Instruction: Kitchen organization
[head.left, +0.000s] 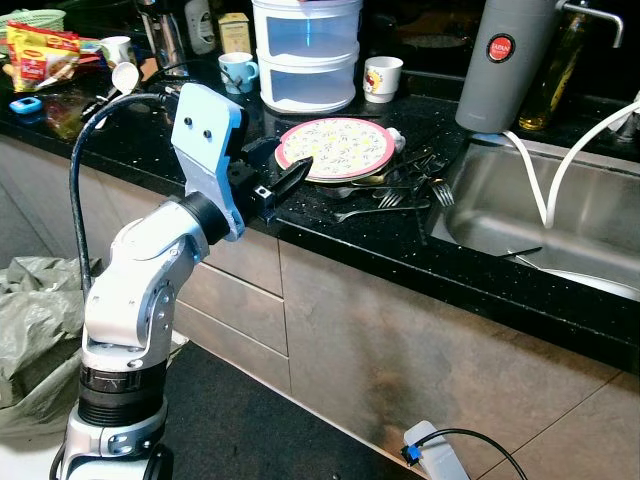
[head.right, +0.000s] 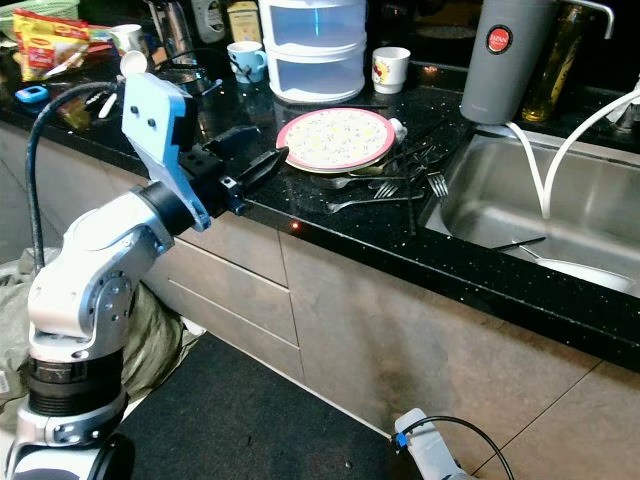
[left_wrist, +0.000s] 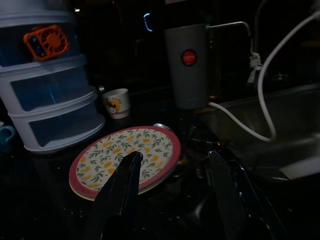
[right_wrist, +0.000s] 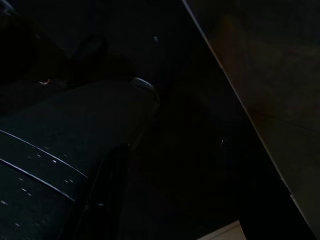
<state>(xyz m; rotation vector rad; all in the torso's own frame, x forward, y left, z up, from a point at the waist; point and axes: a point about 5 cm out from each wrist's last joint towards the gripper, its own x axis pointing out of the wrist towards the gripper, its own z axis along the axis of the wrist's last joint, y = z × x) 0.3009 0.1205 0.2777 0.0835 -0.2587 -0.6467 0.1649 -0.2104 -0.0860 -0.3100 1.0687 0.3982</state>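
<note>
Left gripper spread and lined up on the plate at the counter's front edge.

Head views: the left gripper (head.left: 283, 176) reaches over the black counter (head.left: 330, 240), its fingers parted and holding nothing, tips just beside the near rim of the plate (head.left: 336, 148). The plate lies flat near the front edge, with forks (head.left: 400, 195) touching its right side, between it and the sink (head.left: 540, 215). Left wrist view: one finger (left_wrist: 125, 185) overlaps the plate rim; the other stands over the dark cutlery side. The stacked drawer box (left_wrist: 47, 100) and a mug (left_wrist: 118, 102) stand behind. To grip well, a judgement: lower one finger under the rim's overhang, the other on top, clear of the forks, and close on the edge only. Right wrist view: very dark; the right gripper's state cannot be told.
</note>
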